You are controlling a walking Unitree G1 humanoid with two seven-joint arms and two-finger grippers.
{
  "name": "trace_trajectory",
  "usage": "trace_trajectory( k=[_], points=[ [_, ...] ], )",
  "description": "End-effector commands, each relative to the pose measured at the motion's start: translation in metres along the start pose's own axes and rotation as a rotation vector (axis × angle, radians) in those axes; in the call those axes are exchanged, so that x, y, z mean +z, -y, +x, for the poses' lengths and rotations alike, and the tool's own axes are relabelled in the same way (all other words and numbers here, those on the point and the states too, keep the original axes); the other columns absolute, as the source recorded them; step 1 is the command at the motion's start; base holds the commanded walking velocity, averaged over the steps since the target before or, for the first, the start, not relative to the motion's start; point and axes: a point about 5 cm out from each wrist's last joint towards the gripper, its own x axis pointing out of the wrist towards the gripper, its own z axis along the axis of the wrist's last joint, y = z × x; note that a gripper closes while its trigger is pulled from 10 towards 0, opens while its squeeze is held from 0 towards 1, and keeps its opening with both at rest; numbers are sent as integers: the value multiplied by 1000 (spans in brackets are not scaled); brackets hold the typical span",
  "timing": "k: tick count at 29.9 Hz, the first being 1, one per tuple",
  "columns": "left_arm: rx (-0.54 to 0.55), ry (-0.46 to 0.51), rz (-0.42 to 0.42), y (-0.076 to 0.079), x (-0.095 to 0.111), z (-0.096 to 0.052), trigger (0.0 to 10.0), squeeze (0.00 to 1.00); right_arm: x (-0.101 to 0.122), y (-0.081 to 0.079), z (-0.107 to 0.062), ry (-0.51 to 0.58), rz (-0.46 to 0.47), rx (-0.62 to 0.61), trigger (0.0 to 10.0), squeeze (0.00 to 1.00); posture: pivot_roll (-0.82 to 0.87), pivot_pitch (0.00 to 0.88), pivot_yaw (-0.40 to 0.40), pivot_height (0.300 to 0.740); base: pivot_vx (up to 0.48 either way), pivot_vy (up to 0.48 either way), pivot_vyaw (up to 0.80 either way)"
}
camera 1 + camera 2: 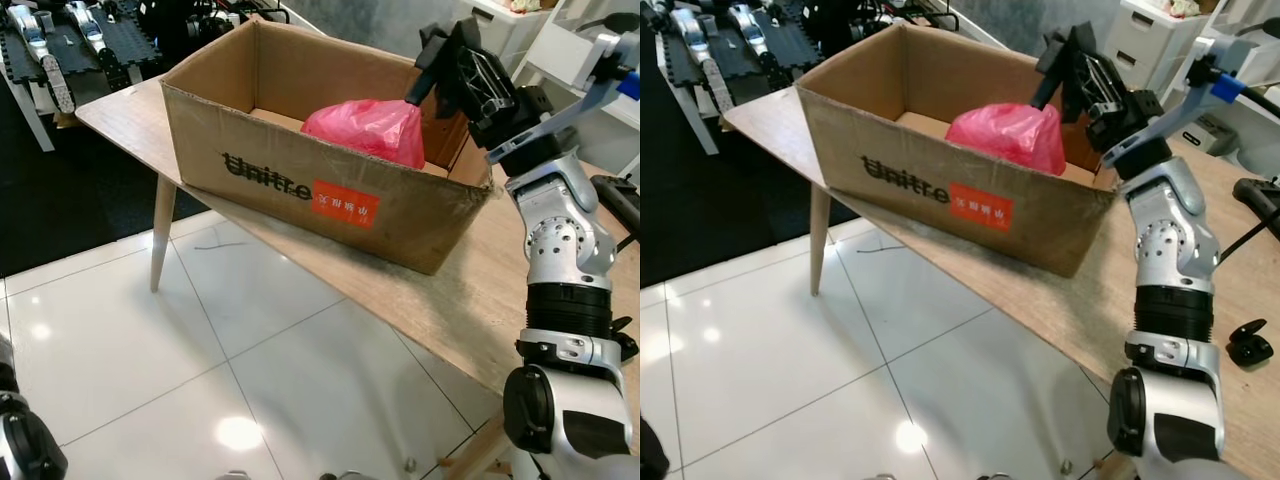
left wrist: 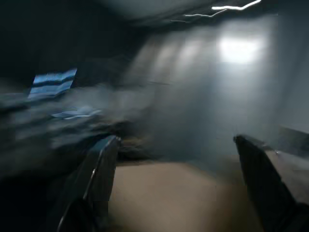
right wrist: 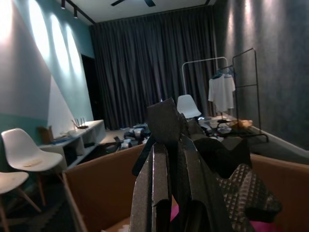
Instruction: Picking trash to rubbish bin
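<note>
An open cardboard box (image 1: 300,180) printed "Unitree" stands on a wooden table (image 1: 470,300). Inside it lies a pink plastic bag (image 1: 365,128), bulging above the front wall. My right gripper (image 1: 425,80) reaches over the box's right corner, shut above the bag. In the right wrist view the black fingers (image 3: 164,183) press together over the box (image 3: 101,193), with a bit of pink bag (image 3: 263,226) below them. My left gripper (image 2: 178,193) hangs low in a dark, blurred view, its fingers (image 2: 96,179) wide apart and holding nothing.
The table juts over a white tiled floor (image 1: 150,350) on a slanted leg (image 1: 162,230). A small black object (image 1: 1248,345) lies on the table's right side. White drawers (image 1: 1145,40) stand behind, and black mats with robot parts (image 1: 70,40) lie at the back left.
</note>
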Motion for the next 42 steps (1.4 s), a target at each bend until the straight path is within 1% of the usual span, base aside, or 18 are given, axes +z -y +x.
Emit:
trace_trajectory(
  k=[1,2,3,4,6,7,8,11,12,13,15,18,19,24,26,29,35,42],
  points=[
    [-335,-26,-88,36,8,13,10000,0,10,3,1,39,-18,-1,10000,0,69,97,-68,740,0,0,0],
    [-335,-26,-88,36,8,13,10000,0,10,3,1,39,-18,-1,10000,0,69,97,-68,740,0,0,0],
    [-497,-55,-116,54,11,13,10000,0,12,1,3,47,-17,8,10000,0,73,93,-71,740,0,0,0],
    [-497,-55,-116,54,11,13,10000,0,12,1,3,47,-17,8,10000,0,73,93,-71,740,0,0,0],
    [-720,-89,-144,78,18,9,10000,0,12,0,7,57,-13,13,10000,0,72,85,-70,740,0,0,0],
    [-786,-92,-155,86,21,8,10000,0,12,0,9,61,-10,9,10000,0,72,85,-70,740,0,0,0],
    [-786,-92,-155,86,21,8,10000,0,12,0,9,61,-10,9,10000,0,72,85,-70,740,0,0,0],
    [-895,-116,-169,97,29,10,10000,0,9,1,15,48,-28,-9,10000,0,71,84,-65,740,0,0,0],
    [-895,-116,-169,97,29,10,10000,0,9,1,15,48,-28,-9,10000,0,71,84,-65,740,0,0,0],
    [-931,-135,-172,101,30,10,10000,0,7,1,17,35,-42,-7,10000,0,72,84,-65,740,0,0,0],
    [-1037,-184,-205,119,29,10,10000,0,3,-1,21,6,-51,5,10000,0,75,86,-68,740,0,0,0],
    [-1080,-205,-223,127,29,9,10000,0,1,-1,23,-7,-53,13,10000,0,77,86,-68,740,0,0,0],
    [-1124,-236,-231,135,28,10,10000,0,-1,-1,27,-20,-44,27,10000,0,79,86,-67,740,0,0,0],
    [-1151,-267,-224,139,27,11,10000,0,2,-4,32,7,-4,65,10000,0,79,87,-64,740,0,0,0],
    [-1147,-289,-220,138,24,12,10000,0,10,-7,37,72,67,129,10000,0,76,87,-62,740,0,0,0],
    [-1134,-297,-214,138,21,12,10000,0,15,-8,41,101,102,157,10000,0,75,87,-62,740,0,0,0],
    [-1118,-304,-213,141,17,12,10000,0,10,-10,49,78,92,167,10000,0,73,88,-60,740,0,0,0],
    [-1092,-320,-201,137,14,12,10000,0,-15,-11,61,-42,18,121,10000,0,71,88,-59,740,0,0,0]
  ],
)
